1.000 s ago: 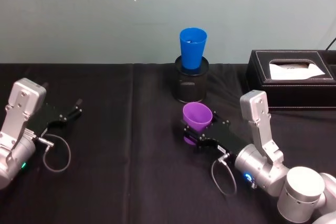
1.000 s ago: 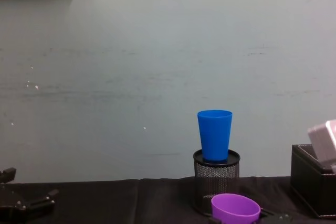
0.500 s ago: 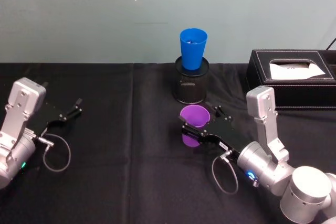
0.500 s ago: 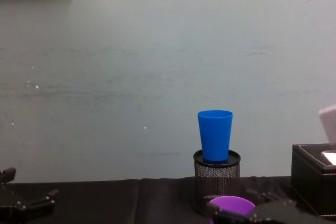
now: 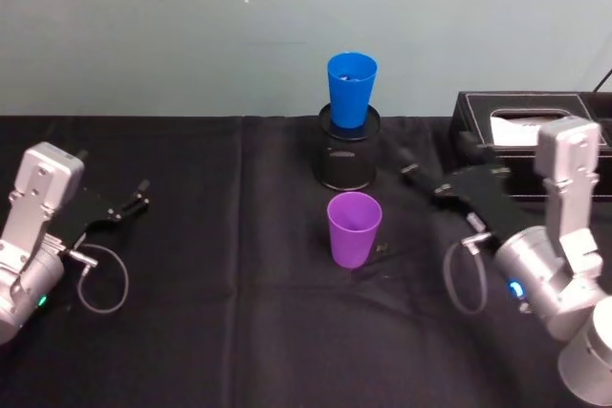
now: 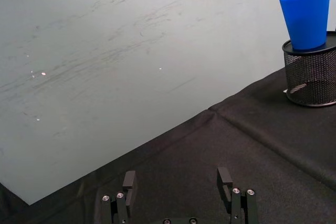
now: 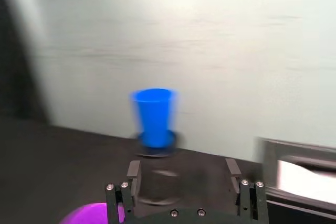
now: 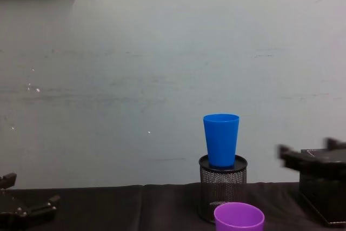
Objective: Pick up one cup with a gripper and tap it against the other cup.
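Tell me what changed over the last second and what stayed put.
The right gripper let go of the purple cup, opened, and pulled back to the robot's right, toward the black tissue box. The purple cup now stands upright and free on the black tablecloth. The blue cup stayed on the mesh pen holder, and the left gripper stayed parked, open.

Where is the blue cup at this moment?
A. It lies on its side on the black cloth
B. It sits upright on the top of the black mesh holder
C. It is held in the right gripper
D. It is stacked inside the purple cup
B: the blue cup stands upright on top of the mesh holder, behind the purple cup, and the right gripper is open and off to the side.
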{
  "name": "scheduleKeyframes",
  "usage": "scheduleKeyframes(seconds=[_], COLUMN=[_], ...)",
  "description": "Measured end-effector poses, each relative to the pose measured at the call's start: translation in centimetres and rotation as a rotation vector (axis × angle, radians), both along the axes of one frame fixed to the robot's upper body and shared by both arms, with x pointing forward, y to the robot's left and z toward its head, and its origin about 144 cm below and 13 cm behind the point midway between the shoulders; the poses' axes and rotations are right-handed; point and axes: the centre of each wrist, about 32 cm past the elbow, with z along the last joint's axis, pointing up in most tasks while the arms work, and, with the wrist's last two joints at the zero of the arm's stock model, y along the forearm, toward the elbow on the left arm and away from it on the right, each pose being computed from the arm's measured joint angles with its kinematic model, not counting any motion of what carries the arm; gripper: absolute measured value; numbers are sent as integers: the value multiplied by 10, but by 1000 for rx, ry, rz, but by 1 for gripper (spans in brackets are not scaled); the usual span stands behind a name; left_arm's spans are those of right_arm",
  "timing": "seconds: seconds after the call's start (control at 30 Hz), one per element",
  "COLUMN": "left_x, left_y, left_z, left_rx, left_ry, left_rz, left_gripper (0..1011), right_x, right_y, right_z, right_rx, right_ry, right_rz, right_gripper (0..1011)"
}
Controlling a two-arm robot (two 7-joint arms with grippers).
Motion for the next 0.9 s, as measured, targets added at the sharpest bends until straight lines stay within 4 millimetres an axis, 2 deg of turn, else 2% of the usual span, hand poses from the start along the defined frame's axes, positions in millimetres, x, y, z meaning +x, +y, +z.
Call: scheduleKeyframes(seconds=[0.03,0.13,0.27,0.5,0.9], left_x=[0,0,0,0,0], left_y=[0,0,0,0,0], left_z=[0,0,0,0,0], left_rx=[0,0,0,0,0], left_ry=[0,0,0,0,0], left_rz=[0,0,0,0,0], left_gripper=[1000,1000,1000,1000,1000], right_x=[-1,-1,4,11,10], right_y=[-4,-7,-9,-9,-9], right_z=[1,-1,-13,-22,-21], right_rx=[-5,-11,-34,-43,-43], right_ry=[11,35,97,127,124], right_rz=[-80,-165,-262,-264,-262], right_gripper=[1002,1003,1003,1003,1003])
